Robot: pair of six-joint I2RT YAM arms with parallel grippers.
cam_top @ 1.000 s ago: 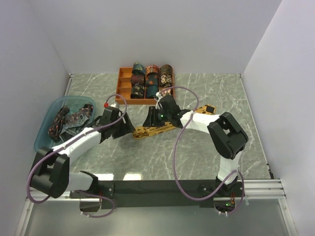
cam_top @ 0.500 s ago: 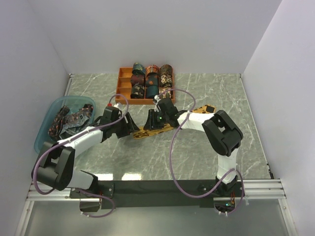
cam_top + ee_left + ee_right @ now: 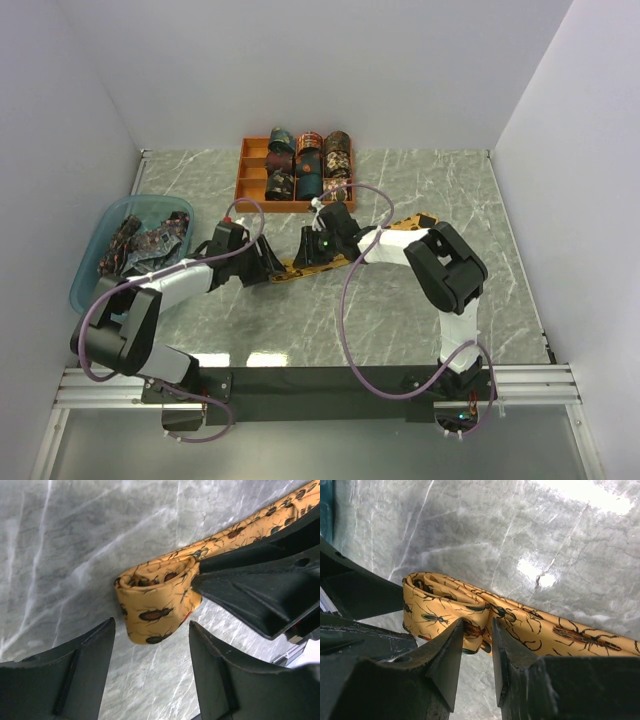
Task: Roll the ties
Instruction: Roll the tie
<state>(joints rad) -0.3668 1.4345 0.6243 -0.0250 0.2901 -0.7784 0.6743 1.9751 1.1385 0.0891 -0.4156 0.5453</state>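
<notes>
Grey marble-patterned table top [image 3: 400,300] fills the floor of the white-walled cell. At its left edge stands a translucent blue plastic basin [image 3: 85,280] holding loose dark patterned ties [image 3: 145,245]. At the back sits an orange compartment tray [image 3: 250,180] with rolled ties [image 3: 310,165] standing in its cells.

Between the 2 arms, a long mustard-gold necktie printed with dark beetles [image 3: 300,268] lies flat on the table, its left end folded over into a small loop [image 3: 155,605].

The left gripper [image 3: 150,630] faces that loop, fingers spread wide, clear of the fabric. The right gripper [image 3: 477,627] has its 2 fingers nearly together over the fold; whether they pinch it, I cannot tell.
</notes>
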